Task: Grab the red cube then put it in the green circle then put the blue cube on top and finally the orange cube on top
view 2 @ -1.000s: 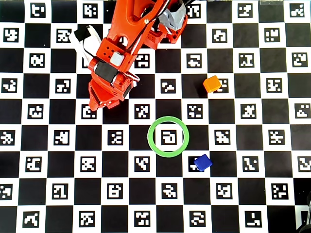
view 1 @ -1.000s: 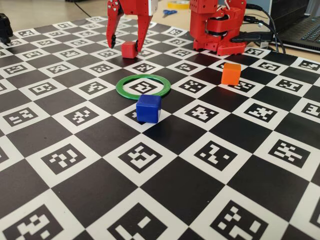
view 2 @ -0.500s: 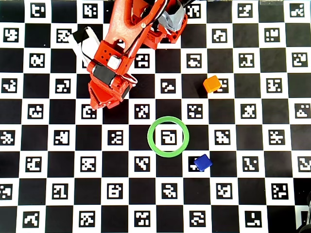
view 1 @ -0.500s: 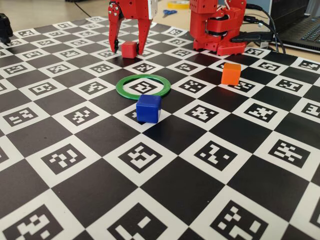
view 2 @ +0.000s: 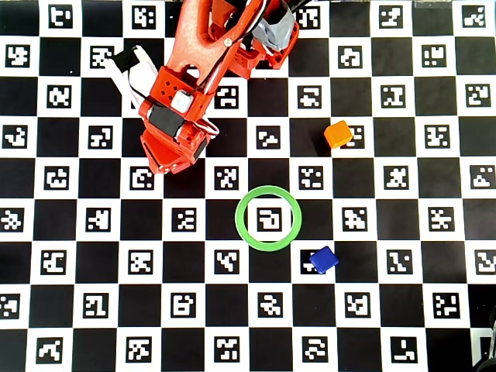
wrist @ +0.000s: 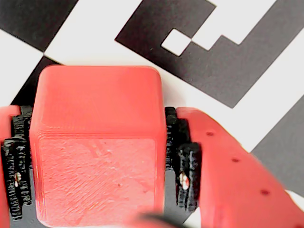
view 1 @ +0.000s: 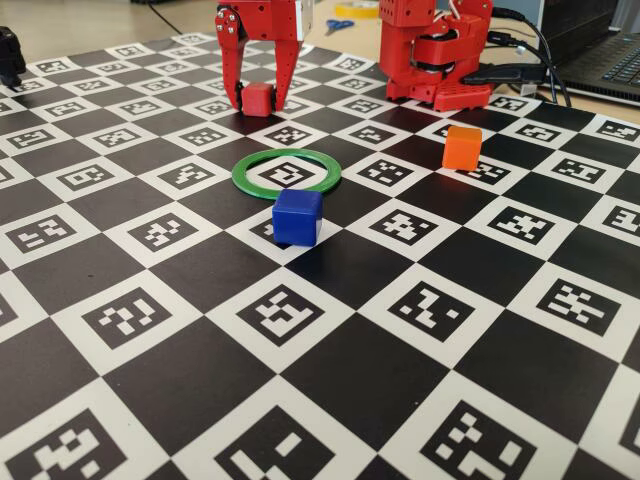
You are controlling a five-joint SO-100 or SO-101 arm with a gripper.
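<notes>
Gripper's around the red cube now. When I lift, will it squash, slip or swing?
The red cube looks like rigid printed plastic with flat faces, so it should not squash. The ridged black pads sit against opposite sides, and its layered surface looks matte, so slipping seems unlikely. It is small against the gripper, so probably light, with little swing.

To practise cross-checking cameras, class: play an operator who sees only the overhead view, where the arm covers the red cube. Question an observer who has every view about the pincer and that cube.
Operator: Where is the red cube? My view shows only the arm there.
Observer: In the fixed view the red cube sits on the board between the fingers of the pincer, beyond the green circle.
Operator: Is the pincer closed on it?
Observer: The wrist view shows the black pads against both sides of the cube.
</notes>
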